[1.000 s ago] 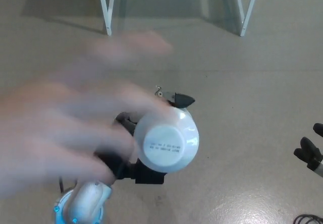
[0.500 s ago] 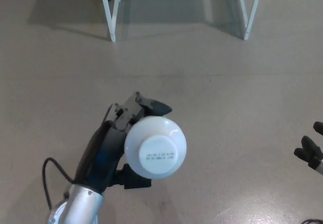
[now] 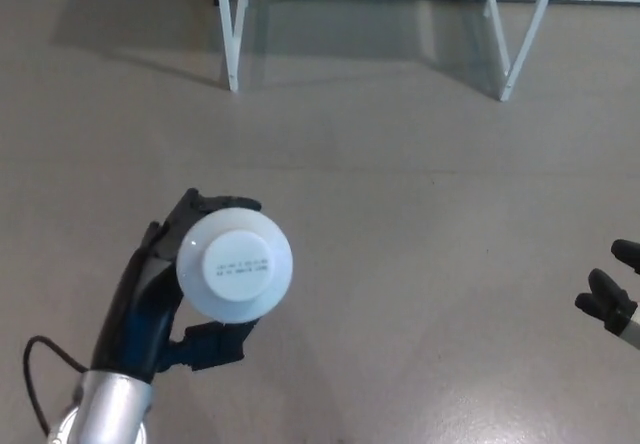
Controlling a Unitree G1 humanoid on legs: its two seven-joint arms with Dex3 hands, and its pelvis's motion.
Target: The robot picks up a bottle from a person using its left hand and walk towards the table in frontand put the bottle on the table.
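Observation:
My left hand (image 3: 160,294) is shut on a white bottle (image 3: 235,267), seen end-on so its round printed end faces the camera. The black fingers wrap around the bottle from the left and below, and the silver forearm (image 3: 105,409) rises from the lower left. At the right edge my right hand (image 3: 612,299) shows only as a few black fingers, apart and holding nothing. The table shows only by its white legs (image 3: 233,34) at the top of the head view.
A second white table leg (image 3: 520,39) stands at the top right. Grey-brown floor (image 3: 400,224) lies between me and the legs. A black cable (image 3: 40,374) loops beside my left forearm.
The person's blurred hand has left the view. My left hand with the bottle has moved left and slightly up, while the table legs have shifted slightly right and down as the camera moved.

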